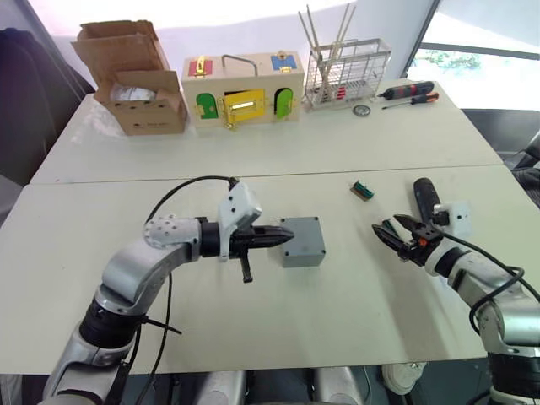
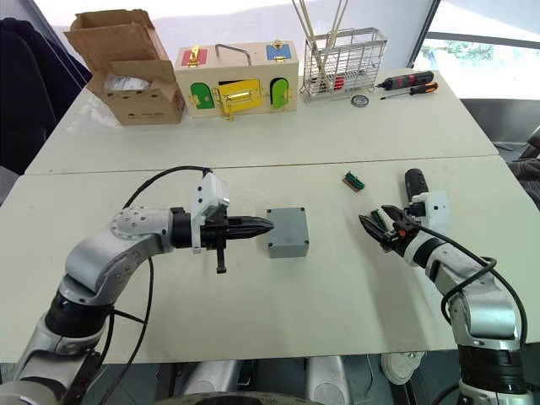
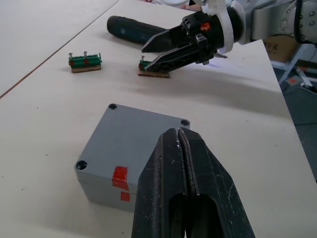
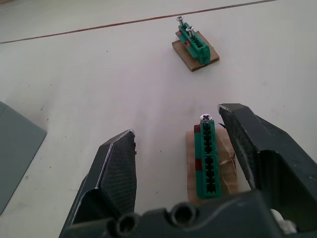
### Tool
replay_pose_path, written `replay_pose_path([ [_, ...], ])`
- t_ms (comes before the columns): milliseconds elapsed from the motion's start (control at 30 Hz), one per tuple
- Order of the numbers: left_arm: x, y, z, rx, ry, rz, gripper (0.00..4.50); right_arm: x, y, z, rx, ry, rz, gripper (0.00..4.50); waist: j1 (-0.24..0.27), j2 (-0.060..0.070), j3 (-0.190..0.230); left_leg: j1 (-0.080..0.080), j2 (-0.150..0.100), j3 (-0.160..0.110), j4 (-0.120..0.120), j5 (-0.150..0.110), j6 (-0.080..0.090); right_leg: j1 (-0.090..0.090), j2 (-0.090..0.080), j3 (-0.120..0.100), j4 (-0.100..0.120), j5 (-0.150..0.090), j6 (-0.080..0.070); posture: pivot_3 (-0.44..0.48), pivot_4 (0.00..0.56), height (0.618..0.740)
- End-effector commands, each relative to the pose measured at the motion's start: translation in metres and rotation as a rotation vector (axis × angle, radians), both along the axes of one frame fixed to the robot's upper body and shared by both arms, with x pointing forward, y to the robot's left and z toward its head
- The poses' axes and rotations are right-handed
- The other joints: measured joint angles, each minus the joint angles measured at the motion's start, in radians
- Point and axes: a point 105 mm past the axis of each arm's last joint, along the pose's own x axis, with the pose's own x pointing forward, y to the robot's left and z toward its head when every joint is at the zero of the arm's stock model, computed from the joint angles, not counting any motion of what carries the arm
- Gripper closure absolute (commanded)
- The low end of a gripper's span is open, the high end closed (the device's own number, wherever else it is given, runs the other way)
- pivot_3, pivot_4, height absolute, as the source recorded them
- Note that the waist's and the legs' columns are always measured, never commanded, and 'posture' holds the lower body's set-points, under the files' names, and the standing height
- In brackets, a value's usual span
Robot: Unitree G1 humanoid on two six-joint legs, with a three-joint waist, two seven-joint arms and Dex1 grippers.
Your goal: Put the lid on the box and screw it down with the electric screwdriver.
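The grey box (image 1: 302, 245) stands mid-table, and the lid (image 3: 133, 134) lies flat on top of it with its corner holes showing. My left gripper (image 1: 285, 237) is shut and empty, its tips at the lid's left edge. The black electric screwdriver (image 1: 424, 198) lies on the table to the right. Just in front of it my right gripper (image 4: 176, 121) is open, low over a green screw holder (image 4: 207, 158) on a cardboard scrap, with one screw standing in it. Nothing is between the fingers.
A second green screw holder (image 1: 363, 190) lies between the box and the screwdriver. Along the back stand a cardboard carton (image 1: 135, 80), a wooden latch box (image 1: 243, 89) and a wire rack (image 1: 346, 74). Two hand screwdrivers (image 1: 409, 93) lie at the back right.
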Motion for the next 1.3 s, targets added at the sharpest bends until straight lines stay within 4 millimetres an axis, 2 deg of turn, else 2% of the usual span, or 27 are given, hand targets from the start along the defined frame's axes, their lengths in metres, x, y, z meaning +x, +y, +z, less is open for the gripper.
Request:
replay_pose_path([
  [33,-0.007,-0.002,0.003,0.002,-0.022,-0.020,4.50,0.005,-0.003,0.011,-0.015,-0.045,-0.017,1.38,0.000,0.000,0.000,0.000,0.000,0.000,0.000,0.000,0.000,0.000,0.000,0.000,0.000,0.000,0.000,0.000,0.150,0.734],
  [500,-0.003,0.001,-0.006,0.048,-0.045,0.013,4.50,0.008,-0.006,0.006,0.042,-0.028,-0.045,1.38,0.001,0.000,0.000,0.000,0.000,0.000,0.000,0.000,0.000,0.000,0.000,0.000,0.000,0.000,0.000,0.000,0.150,0.734],
  [533,-0.002,0.002,-0.006,0.049,-0.044,0.015,4.50,0.008,-0.006,0.007,0.059,-0.034,-0.045,1.97,0.000,0.000,0.000,0.000,0.000,0.000,0.000,0.000,0.000,0.000,0.000,0.000,0.000,0.000,0.000,0.000,0.150,0.734],
  [567,-0.002,0.002,-0.006,0.050,-0.043,0.016,4.50,0.009,-0.005,0.007,0.071,-0.038,-0.044,2.08,0.000,0.000,0.000,0.000,0.000,0.000,0.000,0.000,0.000,0.000,0.000,0.000,0.000,0.000,0.000,0.000,0.150,0.734],
  [600,-0.002,0.002,-0.007,0.051,-0.043,0.017,4.50,0.009,-0.005,0.007,0.076,-0.039,-0.045,2.44,0.000,0.000,0.000,0.000,0.000,0.000,0.000,0.000,0.000,0.000,0.000,0.000,0.000,0.000,0.000,0.000,0.150,0.734],
  [733,-0.002,0.002,-0.006,0.052,-0.045,0.015,4.50,0.009,-0.005,0.005,0.074,-0.034,-0.047,4.38,0.000,0.000,0.000,0.000,0.000,0.000,0.000,0.000,0.000,0.000,0.000,0.000,0.000,0.000,0.000,0.000,0.150,0.734],
  [1033,-0.001,0.001,-0.007,0.056,-0.052,0.013,4.50,0.010,-0.007,0.006,0.076,-0.043,-0.063,4.45,0.000,0.000,0.000,0.000,0.000,0.000,0.000,0.000,0.000,0.000,0.000,0.000,0.000,0.000,0.000,0.000,0.150,0.734],
  [1300,0.003,0.004,-0.008,0.059,-0.051,0.021,4.50,0.010,-0.005,0.032,0.096,-0.110,-0.053,4.45,-0.001,0.000,0.000,0.000,0.000,0.000,0.000,0.000,0.001,0.000,0.000,0.000,0.000,0.000,0.000,0.000,0.150,0.734],
])
